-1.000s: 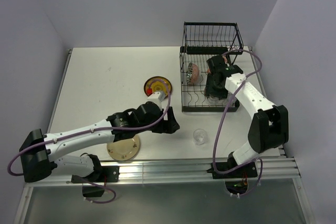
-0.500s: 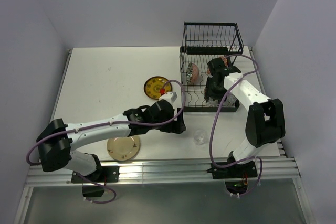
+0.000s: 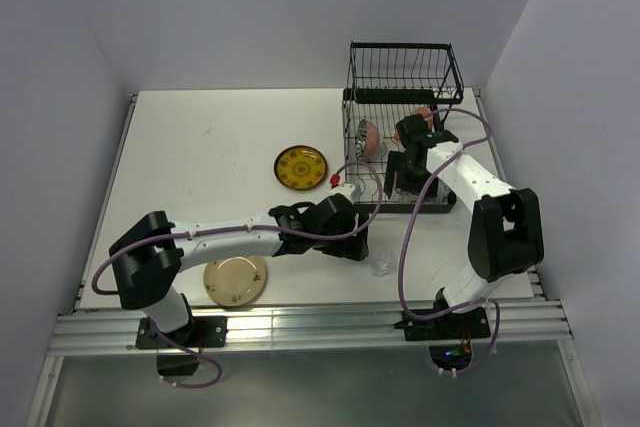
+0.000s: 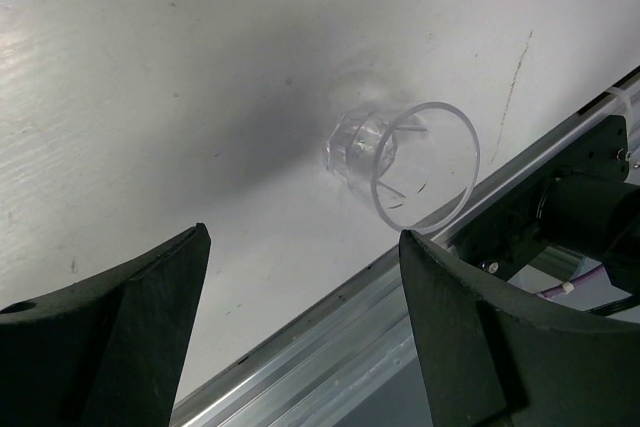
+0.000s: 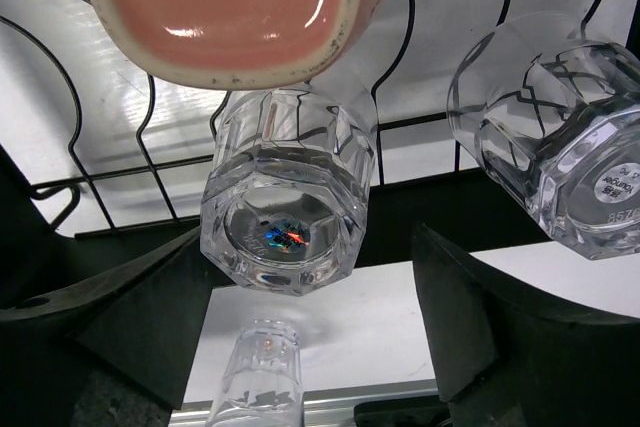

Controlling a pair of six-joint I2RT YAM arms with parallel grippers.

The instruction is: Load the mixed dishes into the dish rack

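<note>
Down near the front edge of the tabletop (image 3: 200, 147), the left claw (image 4: 302, 239) stands wide open, its fingers either side of and just short of a clear glass (image 4: 400, 162) that stands alone there, touching neither. Meanwhile the right claw (image 5: 310, 242) is spread wide inside the dish rack (image 3: 400, 57) around a racked glass (image 5: 290, 212) whose base faces the wrist camera, with a gap showing on its right side. A second racked glass (image 5: 560, 137) sits just beside it and an orange mug (image 5: 230, 7) above. A yellow plate (image 3: 301, 166) and a tan plate (image 3: 235, 280) lie flat on the tabletop, well apart.
</note>
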